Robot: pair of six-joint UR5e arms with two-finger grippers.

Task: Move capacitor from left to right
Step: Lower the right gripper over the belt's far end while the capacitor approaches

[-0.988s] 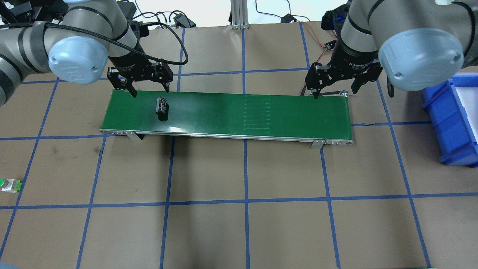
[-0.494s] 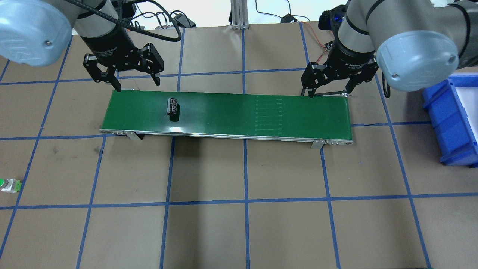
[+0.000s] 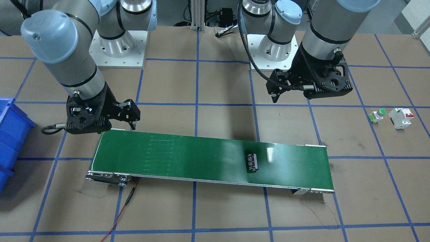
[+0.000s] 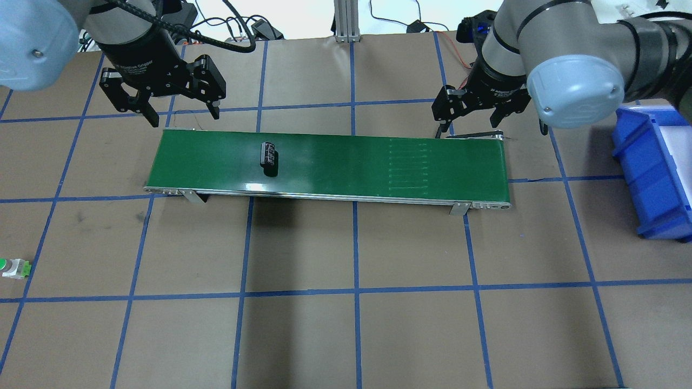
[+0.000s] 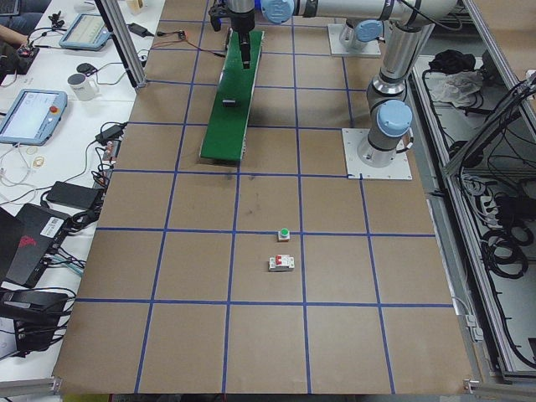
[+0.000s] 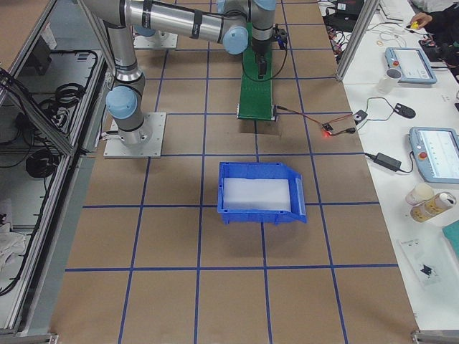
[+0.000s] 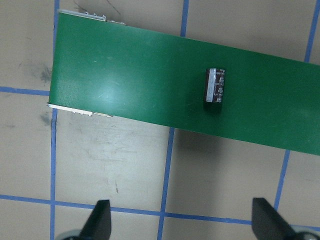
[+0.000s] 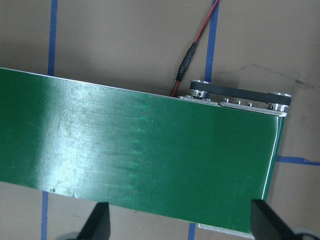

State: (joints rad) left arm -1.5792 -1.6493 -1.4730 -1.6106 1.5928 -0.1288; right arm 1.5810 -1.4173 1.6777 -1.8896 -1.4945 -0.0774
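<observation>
The capacitor, a small black cylinder with whitish markings, lies on its side on the left part of the green conveyor belt. It also shows in the front view and in the left wrist view. My left gripper is open and empty, raised behind the belt's left end, apart from the capacitor. My right gripper is open and empty above the far edge of the belt's right end. The right wrist view shows only bare belt between its fingers.
A blue bin stands at the table's right, beyond the belt's end. A green-capped push button and a white breaker lie at the table's left. A red wire runs from the belt's right end.
The capacitor has travelled to the right along the belt. My left gripper has drawn back and to the left, away from it. My right gripper has shifted slightly back.
</observation>
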